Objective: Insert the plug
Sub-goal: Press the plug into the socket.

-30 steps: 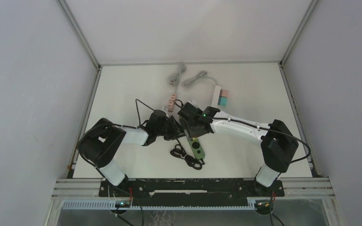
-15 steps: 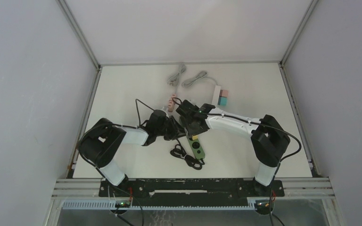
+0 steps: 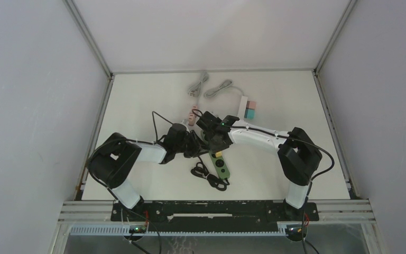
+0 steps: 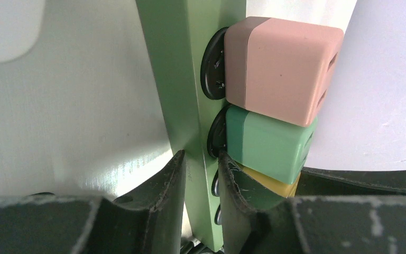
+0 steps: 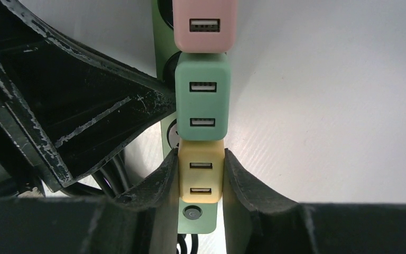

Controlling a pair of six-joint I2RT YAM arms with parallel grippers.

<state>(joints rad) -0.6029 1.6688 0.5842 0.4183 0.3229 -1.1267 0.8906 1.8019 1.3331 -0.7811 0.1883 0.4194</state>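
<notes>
Clamping the yellow plug (image 5: 201, 180) — right gripper (image 5: 200, 157) covers its sides.

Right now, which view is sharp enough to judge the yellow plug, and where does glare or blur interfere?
Right wrist: yellow plug crisp. Left wrist: pink plug sharp, near fingers soft, sheen on table beside power strip. Top external: even light, detail too small.

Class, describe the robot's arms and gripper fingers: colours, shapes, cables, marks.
The left arm and right arm have white links between bulky black joints, with thin black cables alongside. A green light glows near the right wrist. Fingers are black, tapered, scuffed whitish.
</notes>
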